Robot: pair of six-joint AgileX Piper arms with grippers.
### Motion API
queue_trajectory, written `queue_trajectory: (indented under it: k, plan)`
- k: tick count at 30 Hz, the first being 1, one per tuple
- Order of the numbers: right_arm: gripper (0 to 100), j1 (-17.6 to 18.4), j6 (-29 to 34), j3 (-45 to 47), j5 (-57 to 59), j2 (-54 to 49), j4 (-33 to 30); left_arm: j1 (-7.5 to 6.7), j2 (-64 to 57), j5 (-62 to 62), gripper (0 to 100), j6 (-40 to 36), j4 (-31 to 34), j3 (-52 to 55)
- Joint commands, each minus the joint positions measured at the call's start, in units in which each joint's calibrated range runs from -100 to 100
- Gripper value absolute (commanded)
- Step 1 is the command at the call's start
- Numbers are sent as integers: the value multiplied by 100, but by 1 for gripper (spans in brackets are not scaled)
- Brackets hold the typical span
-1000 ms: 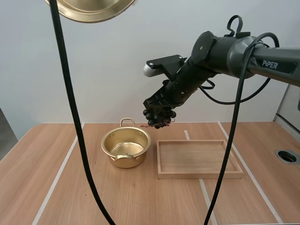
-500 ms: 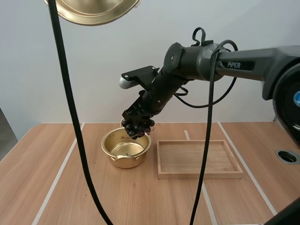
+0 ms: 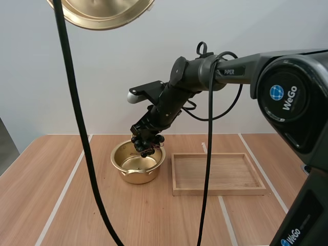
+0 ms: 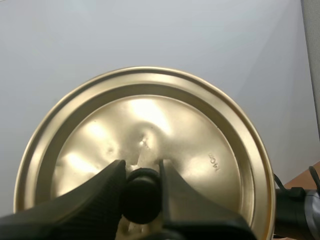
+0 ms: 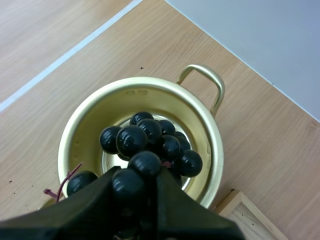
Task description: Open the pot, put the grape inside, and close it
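Note:
An open gold pot [image 3: 137, 163] with two small handles stands on the table left of centre. My right gripper [image 3: 144, 137] hangs just above its rim, shut on a bunch of dark grapes [image 3: 146, 145]. From the right wrist, the grapes [image 5: 147, 150] dangle over the pot's mouth [image 5: 80, 145], pinched between my fingers [image 5: 131, 202]. The pot's gold lid [image 3: 100, 10] is held high up at the left. In the left wrist view my left gripper [image 4: 141, 187] is shut on the lid's black knob [image 4: 142, 195], with the lid [image 4: 200, 145] behind it.
A shallow wooden tray [image 3: 218, 173] lies just right of the pot, its corner [image 5: 250, 215] close to the pot. White lines [image 3: 64, 189] cross the wooden table.
My right arm has swung left and down with the grapes, from above the tray's left end to just over the pot. The lid stays held high.

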Motion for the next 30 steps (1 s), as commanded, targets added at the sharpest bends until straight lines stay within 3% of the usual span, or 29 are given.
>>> queue_trajectory:
  k: [1, 13, 21, 30]
  plan:
    - [0, 5, -125, -51, -214, 75, 141, 3, -38, -41, 0, -26, -77, -56]
    - [0, 308, -137, -51, -623, 606, 141, 3, -38, 92, 0, -26, -77, -56]
    - [0, 317, -137, -51, -606, 1053, 103, 3, -38, 88, 0, -26, -65, -56]
    - [0, 317, -18, -51, -898, 1263, -394, 3, -38, 88, 0, -26, 175, -56]
